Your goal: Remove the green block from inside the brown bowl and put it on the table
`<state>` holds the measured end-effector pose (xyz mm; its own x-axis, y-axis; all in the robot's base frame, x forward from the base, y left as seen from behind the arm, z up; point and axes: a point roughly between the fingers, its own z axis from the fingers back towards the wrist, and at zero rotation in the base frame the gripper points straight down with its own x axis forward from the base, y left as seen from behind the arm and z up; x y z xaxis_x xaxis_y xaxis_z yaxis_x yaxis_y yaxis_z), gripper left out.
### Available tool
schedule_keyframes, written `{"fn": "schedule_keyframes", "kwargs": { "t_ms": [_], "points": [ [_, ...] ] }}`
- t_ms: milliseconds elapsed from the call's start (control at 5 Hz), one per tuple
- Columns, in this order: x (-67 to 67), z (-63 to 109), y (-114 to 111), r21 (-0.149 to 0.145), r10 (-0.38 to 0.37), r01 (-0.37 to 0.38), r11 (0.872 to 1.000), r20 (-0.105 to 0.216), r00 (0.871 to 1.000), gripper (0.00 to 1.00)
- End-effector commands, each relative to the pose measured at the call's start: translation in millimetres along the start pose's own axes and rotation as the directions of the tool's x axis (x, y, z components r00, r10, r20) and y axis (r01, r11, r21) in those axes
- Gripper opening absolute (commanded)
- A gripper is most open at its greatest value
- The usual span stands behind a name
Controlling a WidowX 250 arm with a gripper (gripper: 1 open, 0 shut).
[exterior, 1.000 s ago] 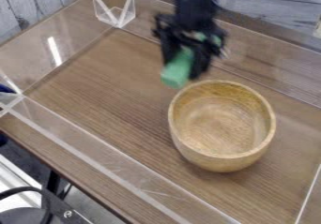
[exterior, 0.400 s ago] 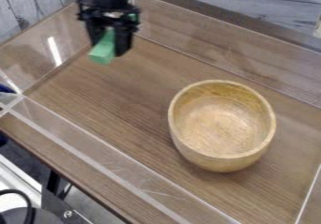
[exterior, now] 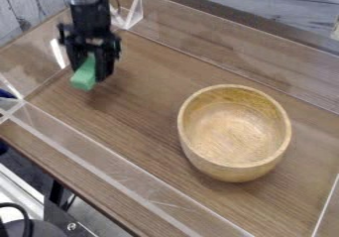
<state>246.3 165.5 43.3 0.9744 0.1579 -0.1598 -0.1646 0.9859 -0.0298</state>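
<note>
At about ten o'clock in the view, near the low clear acrylic wall (exterior: 30, 110) on the left side, the gripper (exterior: 87, 70) points down over the table (exterior: 146, 122) with its jaws clamped on the green block (exterior: 85, 75), which hangs upright between the fingers with its lower end close to the wood; whether it already touches the surface cannot be told. The main risk here, as I judge it, is in the release: the block is held on end, so if the jaws part while it is above the table it may tip, bounce or skid, and the wall beside it leaves little room on that side. Pressing down too far before letting go could jam the block against the tabletop or twist it in the grip. Opening the fingers unevenly might drag the block sideways as the arm lifts away. Further right, at about four o'clock, the brown bowl (exterior: 235, 132) sits empty and well apart from the gripper, so there is little chance of knocking it or of the block falling back inside from where it is. A clear triangular stand (exterior: 129, 11) sits at about eleven o'clock behind the arm; a careless retreat upward and back could brush it.
</note>
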Motion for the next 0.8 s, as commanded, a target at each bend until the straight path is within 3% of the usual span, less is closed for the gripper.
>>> {"fn": "schedule_keyframes", "kwargs": {
  "t_ms": [0, 200, 600],
  "points": [
    [3.4, 54.2, -4.6, 0.015, -0.011, 0.009, 1.000, 0.116, 0.993, 0.00],
    [-0.9, 92.6, -15.4, 0.001, -0.024, 0.024, 1.000, 0.173, 0.985, 0.00],
    [5.5, 33.7, -24.5, 0.031, -0.082, 0.080, 0.996, 0.095, 0.992, 0.00]
  ]
}}
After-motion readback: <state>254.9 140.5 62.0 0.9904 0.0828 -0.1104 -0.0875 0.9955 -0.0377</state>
